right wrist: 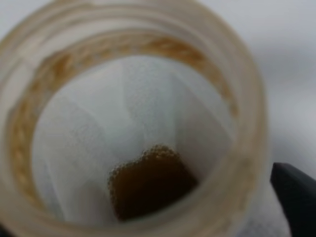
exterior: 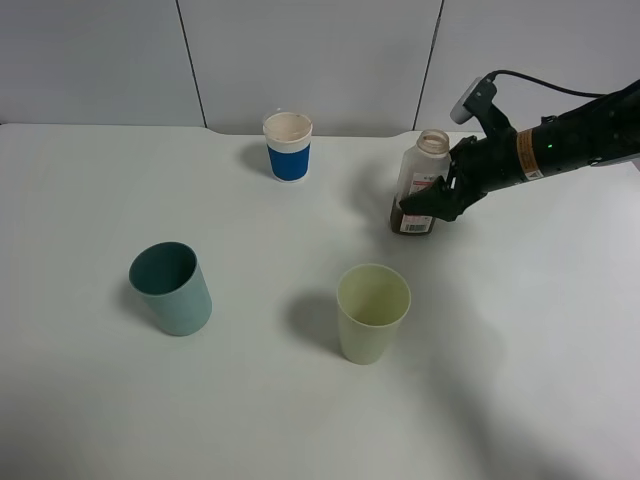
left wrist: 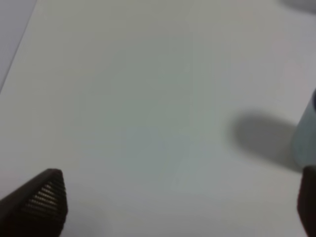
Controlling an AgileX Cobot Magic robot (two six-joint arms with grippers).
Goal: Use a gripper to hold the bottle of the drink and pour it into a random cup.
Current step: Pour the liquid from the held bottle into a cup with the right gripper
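The clear bottle (exterior: 420, 180), with a white red-printed label and an open neck, stands at the back right of the table, leaning slightly. The dark brown drink (exterior: 411, 214) fills only its bottom. My right gripper (exterior: 434, 197) is closed around the bottle's lower body from the right. The right wrist view looks straight down the bottle's neck (right wrist: 247, 123) at the drink (right wrist: 148, 185), with one black fingertip (right wrist: 296, 197) beside it. The teal-green cup (exterior: 172, 288) stands at the left; its edge shows in the left wrist view (left wrist: 307, 133). My left gripper (left wrist: 177, 202) is open and empty over bare table.
A pale yellow-green tumbler (exterior: 372, 312) stands in front of the bottle. A blue-banded white paper cup (exterior: 288, 146) stands at the back middle. The white table (exterior: 300, 420) ends at a grey wall behind.
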